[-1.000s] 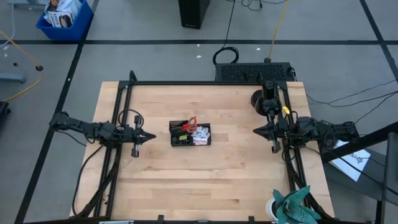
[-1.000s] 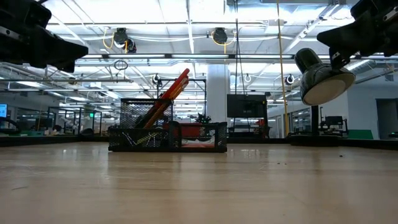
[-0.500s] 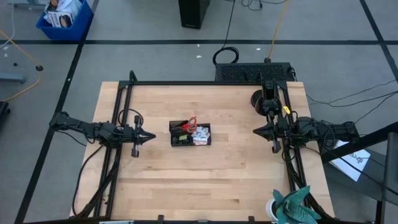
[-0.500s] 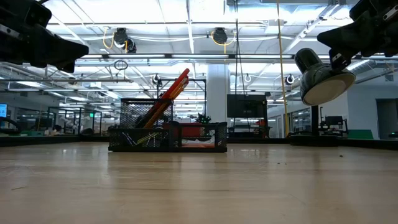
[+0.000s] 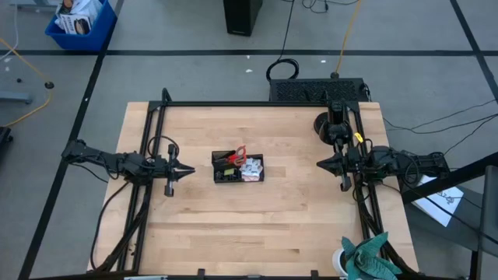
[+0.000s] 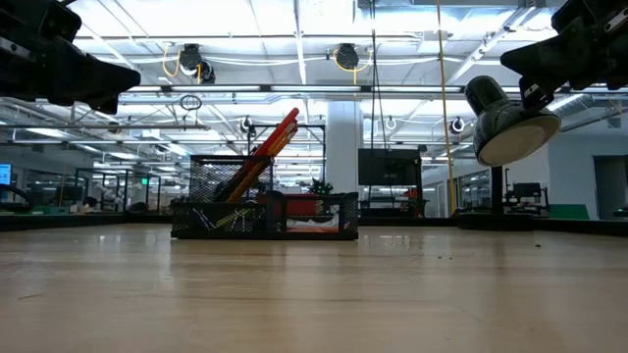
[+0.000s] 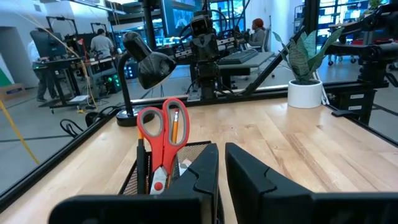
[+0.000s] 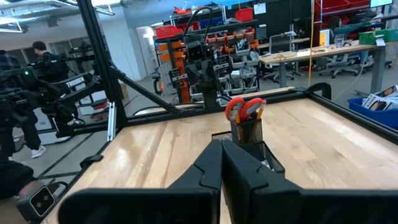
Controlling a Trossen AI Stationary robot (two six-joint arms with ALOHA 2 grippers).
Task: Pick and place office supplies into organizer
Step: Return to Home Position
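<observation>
Holding red-handled scissors (image 7: 160, 163) handles-up, the black organizer (image 5: 220, 178) sits mid-table.

LOW VIEW | wooden table top (image 6: 314, 294): fills lower half | black mesh organizer (image 6: 334, 211): stands left of centre, tall compartment left, low compartment right | red-handled scissors (image 6: 277, 135): in tall compartment, tilted, upper end leaning right above rim | left gripper (image 6: 126, 78): upper left corner, well above table | right gripper (image 6: 512, 61): upper right corner, just above black lamp head (image 6: 505, 123)

Scissors (image 5: 238, 152) in organizer (image 5: 220, 179) on table (image 5: 296, 225)
</observation>
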